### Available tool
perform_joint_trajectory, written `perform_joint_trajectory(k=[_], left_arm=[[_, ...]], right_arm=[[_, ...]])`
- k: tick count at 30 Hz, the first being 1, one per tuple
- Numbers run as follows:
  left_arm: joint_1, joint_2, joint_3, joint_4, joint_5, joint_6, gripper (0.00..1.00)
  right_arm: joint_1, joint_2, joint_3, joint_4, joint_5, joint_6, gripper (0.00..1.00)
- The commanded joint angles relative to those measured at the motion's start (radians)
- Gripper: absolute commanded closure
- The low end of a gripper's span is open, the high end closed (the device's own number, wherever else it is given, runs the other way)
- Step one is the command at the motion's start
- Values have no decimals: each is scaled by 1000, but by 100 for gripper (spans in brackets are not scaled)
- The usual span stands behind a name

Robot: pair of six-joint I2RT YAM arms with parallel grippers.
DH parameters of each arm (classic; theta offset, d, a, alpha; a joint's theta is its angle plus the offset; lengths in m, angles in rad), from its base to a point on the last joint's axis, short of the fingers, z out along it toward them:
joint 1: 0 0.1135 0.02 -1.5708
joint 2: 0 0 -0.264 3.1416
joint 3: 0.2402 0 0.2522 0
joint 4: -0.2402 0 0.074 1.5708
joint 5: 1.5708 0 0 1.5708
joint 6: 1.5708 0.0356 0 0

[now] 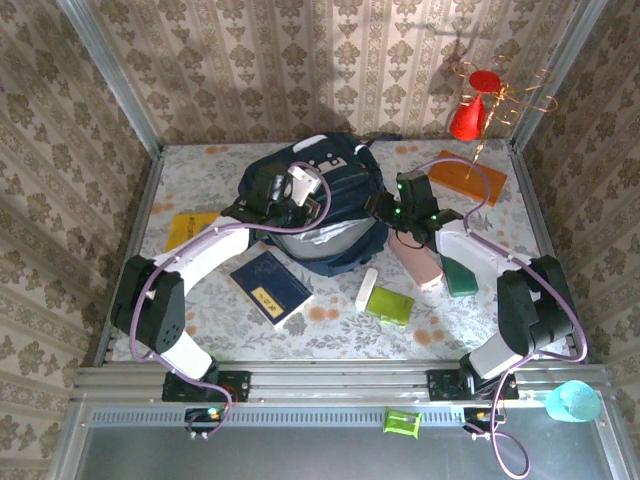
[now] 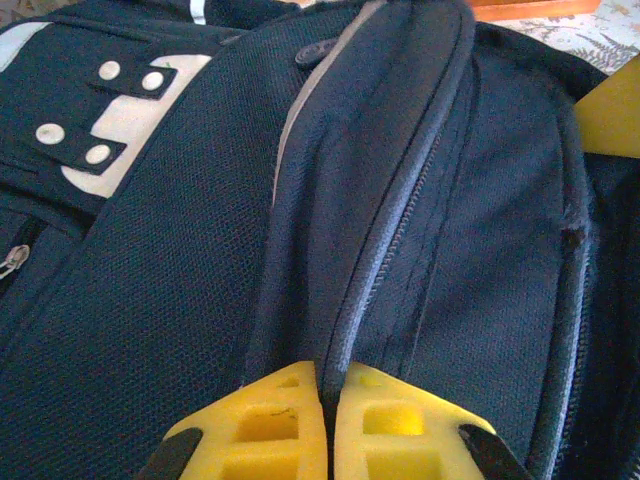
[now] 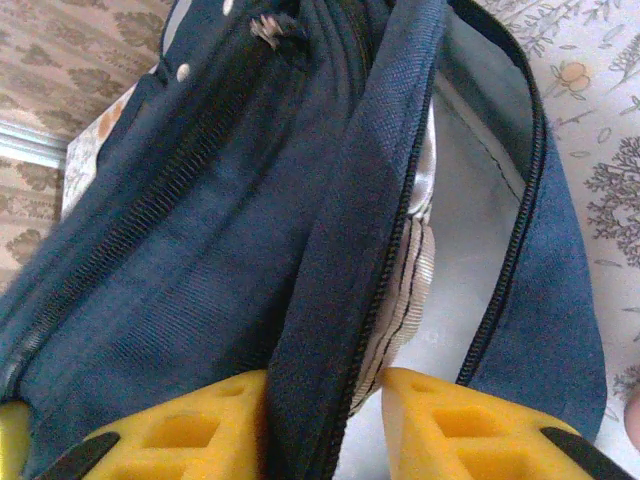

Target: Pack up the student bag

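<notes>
While left fingers (image 2: 262,432) pinch student bag (image 2: 150,290) seam (image 2: 352,300), right fingers (image 3: 455,432) are open around flap (image 3: 335,300).

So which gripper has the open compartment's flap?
The right gripper: it has the student bag's unzipped flap between its open fingers, pale lining exposed beside it. The left gripper pinches an outer fold.

Matt woven cloth student bag (image 2: 180,270), pale glossy lining, toothed zips
</notes>
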Motion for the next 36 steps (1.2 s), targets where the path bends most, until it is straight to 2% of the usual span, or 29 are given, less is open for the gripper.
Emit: perform_joint_trajectory(k=[1, 5, 8, 11, 16, 17, 23, 25, 33, 36], left_arm=[[16, -34, 6, 66, -22, -14, 100], [17, -36, -2, 71, -24, -19, 100], [24, -35, -9, 78, -25, -32, 100], [49, -33, -16, 88, -7, -67, 100], [94, -21, -12, 100, 47, -117, 100], [128, -20, -9, 100, 53, -121, 100], [185, -11, 27, 88, 86, -140, 100], [195, -21, 41, 83, 94, -143, 100], [200, -117, 73, 114, 153, -194, 100], [200, -112, 102, 115, 167, -202, 100]], right_arm=[[-11, 18, -9, 48, -84, 37, 73], [-24, 5, -17, 95, -119, 77, 90], [-38, -35, -46, 179, -148, 98, 97], [-48, -88, -85, 331, -197, 116, 100], [-58, -114, -115, 599, -304, 175, 100], [-59, -113, -116, 632, -320, 180, 100], [-66, -116, -140, 795, -389, 178, 100], [-75, -119, -147, 798, -395, 164, 99], [-112, -99, -182, 631, -320, 75, 91], [-120, -91, -196, 601, -303, 62, 84]])
